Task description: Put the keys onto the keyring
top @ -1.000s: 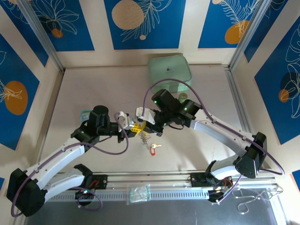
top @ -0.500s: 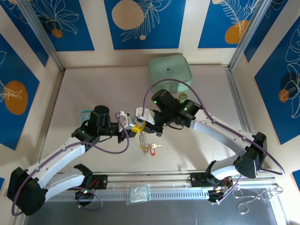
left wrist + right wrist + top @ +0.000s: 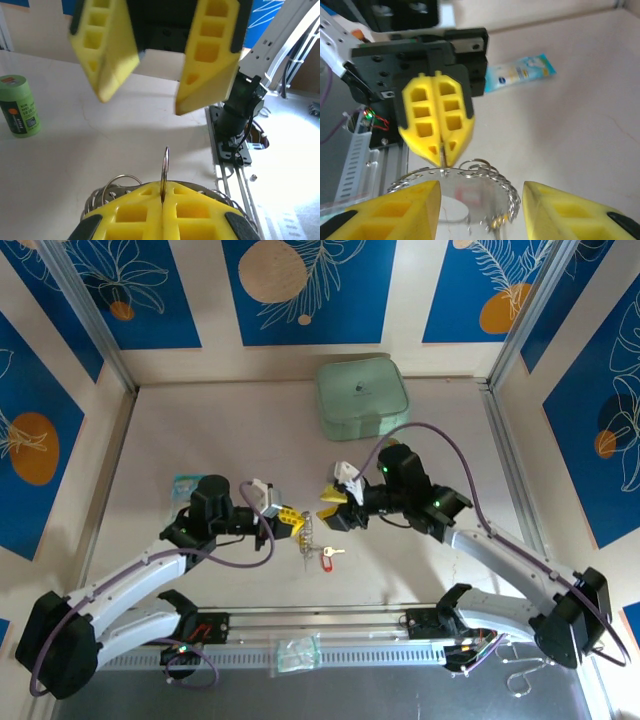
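The left gripper (image 3: 288,522) is pinched shut on the keyring (image 3: 307,534), holding it up edge-on, I'd guess so a key can be threaded, while the right gripper (image 3: 335,508) gapes empty just opposite and the keys (image 3: 327,557) lie on the tabletop (image 3: 200,440) just below it.

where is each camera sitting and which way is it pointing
Top external: above and behind the arms, looking down at the table; both arms show whole, with the left end effector and right end effector facing each other.
Left wrist: on the left arm, facing the right end effector's open fingers; its own shut fingers pinch the keyring at the bottom.
Right wrist: on the right arm, facing the left end effector; its own open fingers at the bottom.
Shared: both wrist views show the keyring.
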{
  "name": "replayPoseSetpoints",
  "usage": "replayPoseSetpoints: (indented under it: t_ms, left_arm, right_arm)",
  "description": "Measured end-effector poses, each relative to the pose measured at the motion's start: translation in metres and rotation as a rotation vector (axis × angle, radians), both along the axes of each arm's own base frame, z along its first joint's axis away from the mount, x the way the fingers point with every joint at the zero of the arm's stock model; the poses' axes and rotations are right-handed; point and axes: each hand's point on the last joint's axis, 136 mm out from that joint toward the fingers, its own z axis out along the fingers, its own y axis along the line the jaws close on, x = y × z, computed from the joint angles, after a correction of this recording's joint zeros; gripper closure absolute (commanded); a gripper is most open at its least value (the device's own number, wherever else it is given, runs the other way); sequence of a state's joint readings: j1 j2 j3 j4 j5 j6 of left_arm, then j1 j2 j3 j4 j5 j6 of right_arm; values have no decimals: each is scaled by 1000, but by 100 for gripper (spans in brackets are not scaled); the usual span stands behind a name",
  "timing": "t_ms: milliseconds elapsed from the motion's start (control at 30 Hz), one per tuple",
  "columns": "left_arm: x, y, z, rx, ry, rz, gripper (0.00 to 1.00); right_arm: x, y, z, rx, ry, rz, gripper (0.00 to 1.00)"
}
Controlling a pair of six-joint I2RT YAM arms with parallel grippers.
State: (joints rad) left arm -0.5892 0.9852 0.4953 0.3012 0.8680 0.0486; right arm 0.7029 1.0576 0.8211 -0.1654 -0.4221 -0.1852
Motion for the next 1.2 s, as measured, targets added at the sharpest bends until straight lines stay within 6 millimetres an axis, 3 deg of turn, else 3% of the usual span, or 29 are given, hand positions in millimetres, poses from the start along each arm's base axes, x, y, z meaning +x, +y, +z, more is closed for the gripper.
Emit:
replayPoseSetpoints:
  t_ms: [167,367,533,833,867,900,967,1100,1200]
  left_arm:
    - [-1,-2,3,-38,9,-14,100]
    - [-1,-3,10,-68,-2,-18,100]
    - [-1,-3,13,-82,-6,-21,100]
    - [-2,-4,15,-86,-7,-28,100]
    - [-2,-4,14,-86,-7,-27,95]
    - [-2,-3,13,-81,-6,-24,79]
    - [0,-2,10,-64,-7,-5,63]
    - [1,4,6,-7,-34,38,60]
    - [-1,10,12,32,-87,53,59]
  right_arm:
    - [-9,5,-7,103,34,28,57]
    - [-13,15,8,177,9,52,66]
    - [-14,23,3,176,21,70,70]
    - [-15,25,2,180,34,77,99]
    - [-15,25,2,179,30,78,100]
    - [-15,25,1,176,28,79,100]
    - [-16,24,-2,159,36,80,100]
    - [-18,22,-6,97,44,88,100]
    - [-17,21,4,53,7,94,100]
